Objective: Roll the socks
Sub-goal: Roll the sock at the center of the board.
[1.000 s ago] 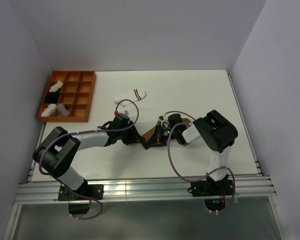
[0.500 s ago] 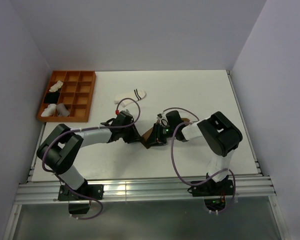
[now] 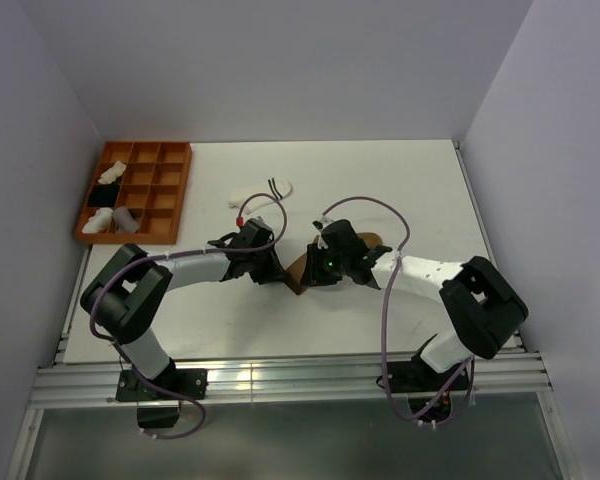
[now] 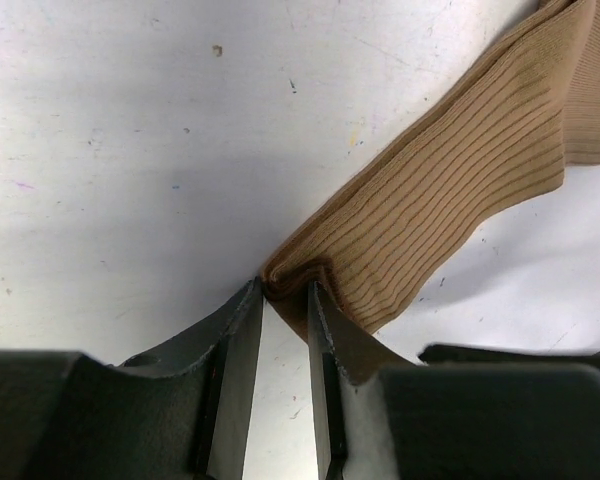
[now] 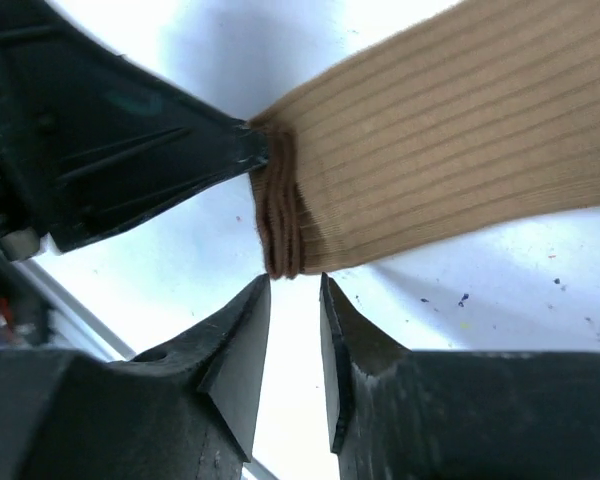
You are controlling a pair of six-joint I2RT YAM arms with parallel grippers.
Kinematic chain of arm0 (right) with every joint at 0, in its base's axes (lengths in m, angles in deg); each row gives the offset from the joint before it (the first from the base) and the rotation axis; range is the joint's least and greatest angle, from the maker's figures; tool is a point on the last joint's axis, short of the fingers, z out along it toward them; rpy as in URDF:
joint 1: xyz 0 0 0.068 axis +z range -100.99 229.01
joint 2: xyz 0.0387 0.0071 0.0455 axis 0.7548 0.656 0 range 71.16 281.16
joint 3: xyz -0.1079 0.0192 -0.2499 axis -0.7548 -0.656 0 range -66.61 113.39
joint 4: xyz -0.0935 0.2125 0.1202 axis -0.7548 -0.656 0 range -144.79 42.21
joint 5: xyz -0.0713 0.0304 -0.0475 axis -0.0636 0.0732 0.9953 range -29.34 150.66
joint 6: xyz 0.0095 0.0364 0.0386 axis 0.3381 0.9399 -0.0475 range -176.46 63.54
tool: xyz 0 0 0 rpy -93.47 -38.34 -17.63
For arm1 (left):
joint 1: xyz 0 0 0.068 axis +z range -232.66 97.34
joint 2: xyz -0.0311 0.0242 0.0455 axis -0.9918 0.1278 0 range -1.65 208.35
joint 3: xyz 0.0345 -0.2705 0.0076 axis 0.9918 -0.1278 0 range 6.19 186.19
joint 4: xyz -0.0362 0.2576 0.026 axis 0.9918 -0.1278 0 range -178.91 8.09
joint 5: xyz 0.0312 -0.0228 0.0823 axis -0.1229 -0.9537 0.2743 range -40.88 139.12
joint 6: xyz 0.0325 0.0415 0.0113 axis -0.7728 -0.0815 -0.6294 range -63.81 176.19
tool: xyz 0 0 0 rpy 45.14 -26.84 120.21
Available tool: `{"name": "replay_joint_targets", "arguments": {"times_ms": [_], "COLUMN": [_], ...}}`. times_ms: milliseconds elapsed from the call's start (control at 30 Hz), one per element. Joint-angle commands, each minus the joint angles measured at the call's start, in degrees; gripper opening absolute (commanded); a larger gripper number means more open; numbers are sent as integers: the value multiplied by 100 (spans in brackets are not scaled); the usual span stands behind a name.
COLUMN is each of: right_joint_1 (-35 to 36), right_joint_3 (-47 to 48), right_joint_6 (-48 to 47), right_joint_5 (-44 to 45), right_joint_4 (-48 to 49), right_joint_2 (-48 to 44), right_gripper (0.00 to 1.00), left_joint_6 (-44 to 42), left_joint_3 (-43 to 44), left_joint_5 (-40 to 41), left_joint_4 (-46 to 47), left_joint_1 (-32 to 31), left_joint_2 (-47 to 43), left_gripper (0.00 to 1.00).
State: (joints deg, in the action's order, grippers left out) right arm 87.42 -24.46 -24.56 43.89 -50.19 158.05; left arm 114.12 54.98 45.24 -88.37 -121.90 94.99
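Tan-brown ribbed fabric sock lies on the white table, its end folded over in layers. Left gripper pinches one corner of that fold between narrow jaws; right gripper stands slightly parted just beside the fold, holding nothing.

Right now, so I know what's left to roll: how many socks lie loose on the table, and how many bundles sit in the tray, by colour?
Tan-brown sock: 1
White striped sock: 1
Pale bundles in the tray: 3
Black bundle in the tray: 1
Total: 6
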Motion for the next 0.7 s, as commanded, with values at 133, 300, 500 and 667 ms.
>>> {"name": "replay_joint_targets", "arguments": {"times_ms": [133, 300, 500, 667], "right_joint_1": [764, 782, 747, 773], "right_joint_3": [381, 320, 188, 127], "right_joint_6": [-756, -633, -623, -755], "right_joint_5": [1229, 1185, 1159, 1413], "right_joint_4": [-34, 439, 600, 477], "right_joint_2": [-244, 11, 416, 399], "right_gripper": [26, 19, 16, 15], "left_joint_6": [-265, -291, -344, -362], "left_joint_3": [7, -10, 25, 34], "left_joint_5": [527, 599, 616, 590], "left_joint_4": [-716, -760, -804, -796], "left_joint_1": [-127, -145, -145, -154], "left_joint_2": [347, 303, 285, 311], "left_gripper": [32, 31, 31, 31]}}
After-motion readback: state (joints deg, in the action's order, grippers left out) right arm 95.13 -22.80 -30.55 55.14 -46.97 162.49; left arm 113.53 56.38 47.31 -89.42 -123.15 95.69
